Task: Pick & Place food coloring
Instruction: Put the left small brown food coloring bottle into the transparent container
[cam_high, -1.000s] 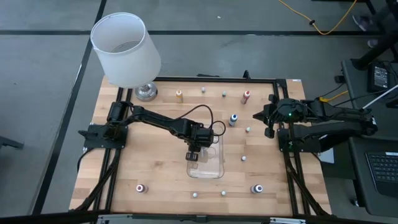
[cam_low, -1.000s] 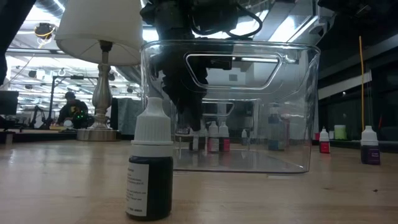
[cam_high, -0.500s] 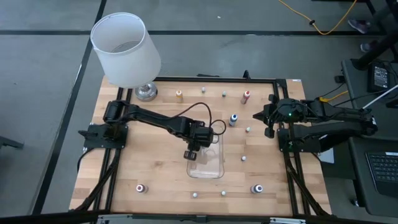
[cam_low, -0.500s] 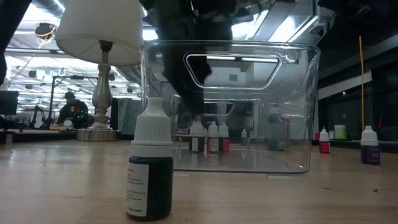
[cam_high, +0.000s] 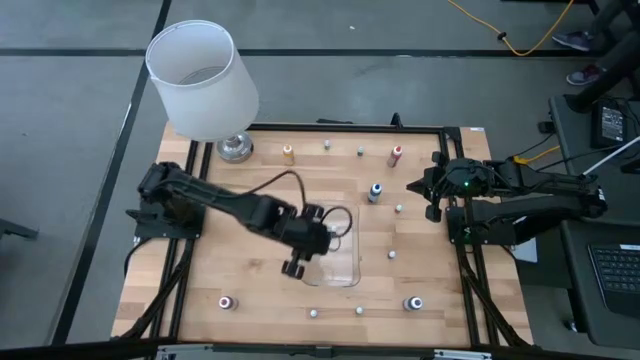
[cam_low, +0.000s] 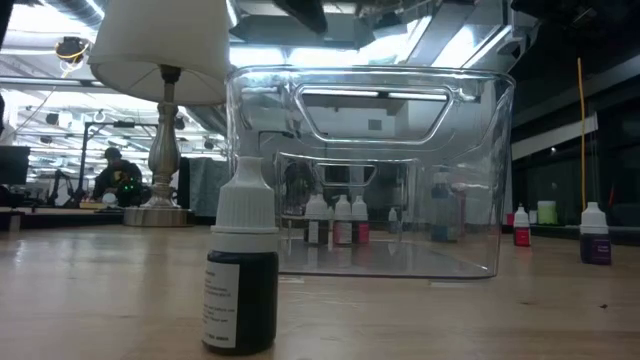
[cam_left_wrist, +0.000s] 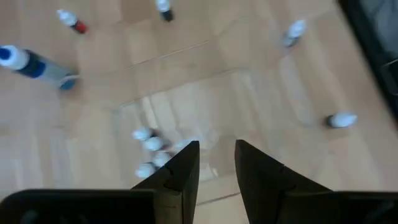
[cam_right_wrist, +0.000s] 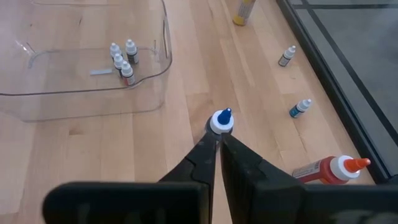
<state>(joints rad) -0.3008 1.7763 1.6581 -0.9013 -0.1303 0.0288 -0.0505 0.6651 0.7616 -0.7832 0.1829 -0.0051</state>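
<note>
— Where's the left gripper (cam_high: 297, 268) at?

— Raised over the near left corner of the clear plastic tray (cam_high: 349, 275). Its fingers (cam_left_wrist: 180, 173) stand a little apart with nothing between them.

— And the food coloring bottles?

— A small cluster of bottles (cam_right_wrist: 122, 61) stands upright inside the tray, close to one corner; through the clear wall they show as pale-capped bottles side by side (cam_low: 338, 220). The rest are scattered over the wooden table (cam_high: 200, 285): an orange bottle (cam_high: 288, 153) and a red bottle (cam_high: 396, 155) along the far edge, a blue bottle (cam_high: 375, 191) just beyond the tray, and a dark bottle (cam_low: 242, 268) standing upright by the near edge.

— The right gripper (cam_high: 412, 186)?

— Parked at the table's right side, well apart from the tray, fingers pressed together on nothing. A white table lamp (cam_high: 203, 82) stands at the far left corner.
</note>
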